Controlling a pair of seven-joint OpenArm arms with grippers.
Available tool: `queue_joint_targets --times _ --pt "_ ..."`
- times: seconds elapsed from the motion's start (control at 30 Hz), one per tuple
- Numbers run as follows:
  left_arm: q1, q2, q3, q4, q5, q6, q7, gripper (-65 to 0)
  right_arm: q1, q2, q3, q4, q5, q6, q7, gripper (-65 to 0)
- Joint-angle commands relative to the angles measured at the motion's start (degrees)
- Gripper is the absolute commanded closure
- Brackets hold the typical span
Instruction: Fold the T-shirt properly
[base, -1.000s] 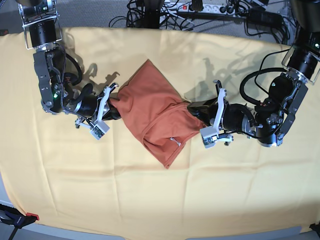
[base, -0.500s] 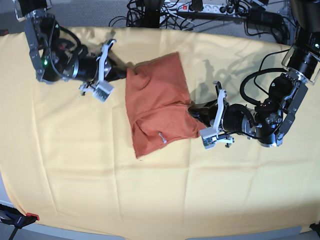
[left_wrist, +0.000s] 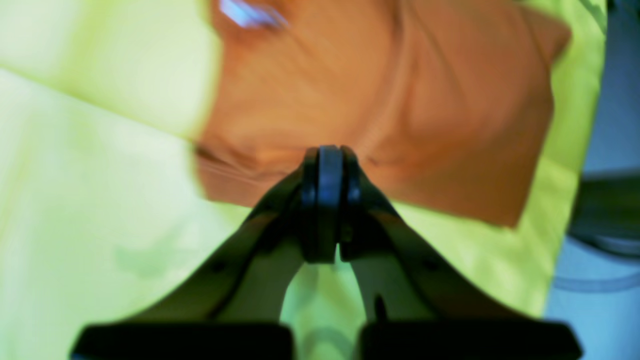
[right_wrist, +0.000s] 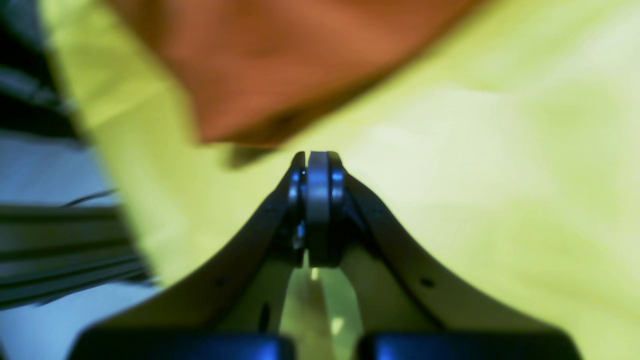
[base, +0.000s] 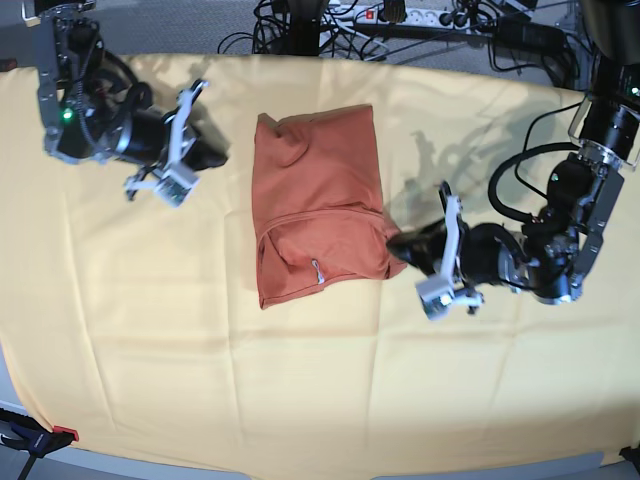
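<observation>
Both grippers closed and empty, left gripper (base: 400, 243) at the folded shirt's (base: 318, 200) edge, right gripper (base: 212, 157) well clear above the yellow cloth (base: 150, 350); I'd just square loose corners gently.

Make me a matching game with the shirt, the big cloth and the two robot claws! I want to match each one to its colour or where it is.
Things:
1. T-shirt
2. big cloth
3. left claw
4. right claw

Clues:
A. pale yellow, spread under everything
B. shut, at the shirt's lower corner on the overhead view's right
C. rust orange, folded into a block
D. shut, apart from the shirt, on the overhead view's left

Pairs: 1-C, 2-A, 3-B, 4-D
</observation>
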Motion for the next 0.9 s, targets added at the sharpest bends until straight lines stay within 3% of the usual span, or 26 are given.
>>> queue_joint_targets --times 0.0,0.17,0.43,0.57,0.67,0.87 --pt "-1.1 -0.8 -3.3 0.7 0.6 -0.3 -2.3 0.0 0.6 0.7 2.6 1.3 1.3 0.1 2.1 0.0" --pt "5.1 0.2 -18.9 0.7 2.3 4.3 -6.7 0.0 0.2 0.7 11.2 1.2 3.7 0.1 2.7 0.0" --pt "15.9 0.3 -28.1 0.7 -1.1 3.3 -6.0 0.0 0.2 0.7 12.0 1.2 12.6 0.1 0.0 0.0" --pt "20.7 0.3 -32.9 0.7 -9.1 0.2 -1.5 0.0 0.2 0.7 12.0 1.2 18.4 0.1 -3.9 0.0" --pt "23.1 0.3 -36.0 1.1 -15.4 -0.3 3.1 0.0 0.2 0.7 12.6 1.2 24.7 0.1 -6.7 0.0" --pt "30.1 0.3 -42.8 6.7 -26.8 -0.3 12.3 0.0 0.0 0.5 21.8 2.2 38.6 0.1 -16.6 0.0"
